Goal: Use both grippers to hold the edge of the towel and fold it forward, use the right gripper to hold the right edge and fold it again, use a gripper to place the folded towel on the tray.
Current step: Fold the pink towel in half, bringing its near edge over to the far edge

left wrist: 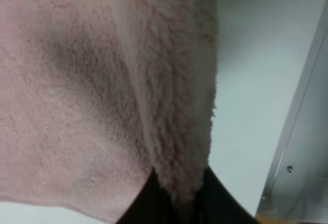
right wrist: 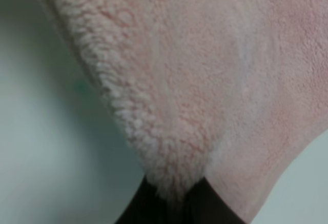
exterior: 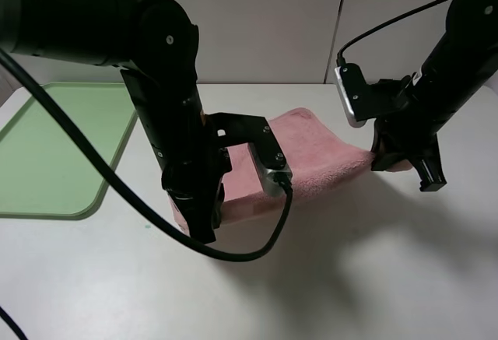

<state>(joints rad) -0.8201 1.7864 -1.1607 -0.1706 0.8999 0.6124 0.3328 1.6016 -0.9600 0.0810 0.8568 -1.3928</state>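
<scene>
Pink towel, apparently plain; light-green tray.

My black left arm hides the left end of the fluffy dusty-pink terry towel; the flat light-green plastic tray runs off-frame. Cloth buries the tips of my left claw and right claw.

This looks like a robot test room, a kind of lab. A plain white table stands in front of bare pale wall panels. A big black robot arm leans over the table from the left, and another black arm from the right. Black cables loop down from them (like long tails). A flat green tray lies on the table.
</scene>
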